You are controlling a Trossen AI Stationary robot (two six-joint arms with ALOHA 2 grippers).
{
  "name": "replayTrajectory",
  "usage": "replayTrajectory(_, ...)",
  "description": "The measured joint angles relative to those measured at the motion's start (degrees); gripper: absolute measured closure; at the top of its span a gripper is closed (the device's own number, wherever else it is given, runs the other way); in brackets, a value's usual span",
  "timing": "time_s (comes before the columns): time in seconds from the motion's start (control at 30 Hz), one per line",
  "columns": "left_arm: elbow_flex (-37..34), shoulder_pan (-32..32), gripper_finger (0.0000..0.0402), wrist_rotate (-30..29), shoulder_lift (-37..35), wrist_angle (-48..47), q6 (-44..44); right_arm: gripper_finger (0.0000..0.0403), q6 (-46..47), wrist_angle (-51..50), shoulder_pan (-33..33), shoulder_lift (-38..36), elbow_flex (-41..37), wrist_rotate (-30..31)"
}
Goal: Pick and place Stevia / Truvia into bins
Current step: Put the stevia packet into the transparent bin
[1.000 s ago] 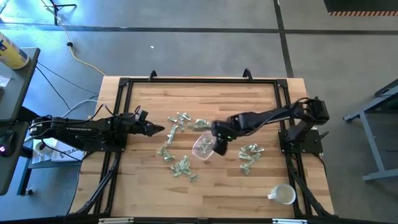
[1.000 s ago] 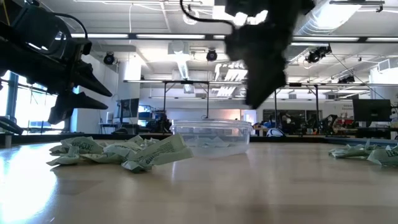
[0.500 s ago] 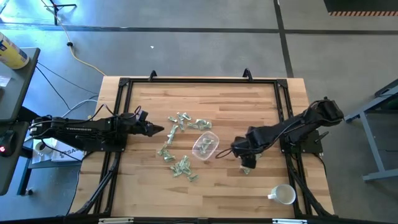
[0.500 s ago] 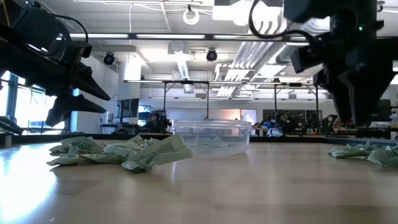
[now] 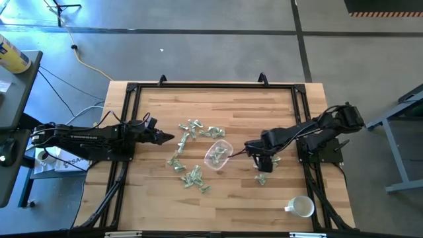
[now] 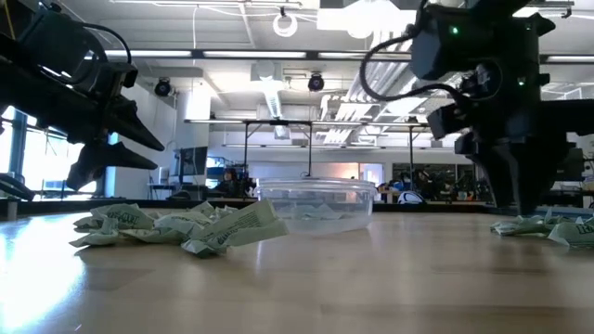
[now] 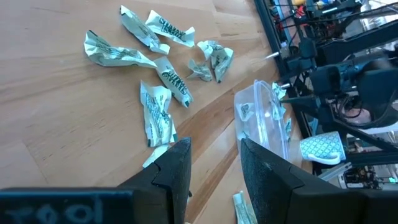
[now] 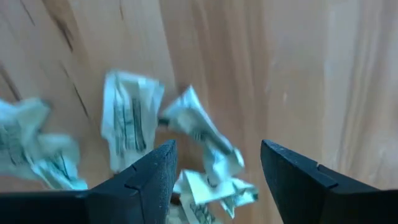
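— Where do we have the right claw (image 5: 262, 160)?

— Over the packet cluster (image 5: 266, 166) on the desk's (image 5: 238, 198) right side, just beside the clear container (image 5: 218, 154). Its fingers (image 8: 146, 180) stand apart with nothing between them; crumpled green-and-white packets (image 8: 127, 124) lie directly below.

— And our left claw (image 5: 173, 137)?

— It hovers at the left, pointing toward the middle pile of sweetener packets (image 5: 192, 129), fingers (image 7: 177, 171) parted and empty. The container sits mid-desk with a few packets (image 7: 275, 102) inside, and a white mug (image 5: 301, 207) stands near the front right corner.
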Motion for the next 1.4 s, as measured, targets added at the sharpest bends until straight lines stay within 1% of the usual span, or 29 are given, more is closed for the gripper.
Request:
replayTrajectory(0.2,0.0,0.0,0.0229,-2.0,0.0,-0.4,-0.1,0.0180,-0.1,3.0,-0.1,0.0,-2.0,-0.2)
replayTrajectory(0.27,0.0,0.0,0.0229,-2.2,0.0,-0.4,-0.1,0.0188,0.1,4.8,-0.5,0.0,-2.7,-0.5)
replayTrajectory(0.33,0.0,0.0,0.0229,-2.3,0.0,-0.4,-0.1,0.0204,1.8,6.1,-1.2,0.0,-3.2,-1.4)
replayTrajectory(0.43,0.0,0.0,0.0229,-2.3,0.0,-0.4,-0.1,0.0244,5.2,6.6,-2.4,0.0,-4.2,-3.4)
replayTrajectory(0.6,0.0,0.0,0.0229,-2.3,0.0,-0.3,-0.1,0.0329,9.0,6.7,-3.0,0.0,-5.4,-6.1)
replayTrajectory(0.7,0.0,0.0,0.0229,-2.3,0.0,-0.3,-0.2,0.0383,14.1,6.9,-3.6,0.0,-5.0,-7.0)
replayTrajectory(0.73,0.0,0.0,0.0229,-2.3,0.0,-0.3,-0.3,0.0392,15.6,7.1,-3.9,0.1,-4.4,-7.6)
replayTrajectory(0.8,0.0,0.0,0.0229,-2.4,0.0,-0.3,-0.3,0.0392,18.1,8.8,-4.5,0.1,-2.6,-7.9)
replayTrajectory(0.9,0.0,0.0,0.0229,-2.4,0.0,-0.3,-0.3,0.0389,20.5,12.9,-5.2,0.1,2.5,-7.5)
replayTrajectory(1.0,0.0,0.0,0.0229,-2.4,0.0,-0.2,-0.2,0.0399,19.6,17.2,-5.9,0.1,8.0,-6.2)
replayTrajectory(1.1,0.0,0.0,0.0229,-2.4,0.0,-0.2,-0.2,0.0390,19.1,21.6,-6.9,1.4,12.6,-6.0)
replayTrajectory(1.3,0.0,0.0,0.0229,-1.9,0.0,0.0,-0.2,0.0374,17.2,23.5,-8.5,11.2,19.8,-10.6)
replayTrajectory(1.4,0.0,0.0,0.0229,2.2,0.0,0.5,-0.3,0.0350,16.3,22.5,-8.6,16.2,23.6,-11.5)
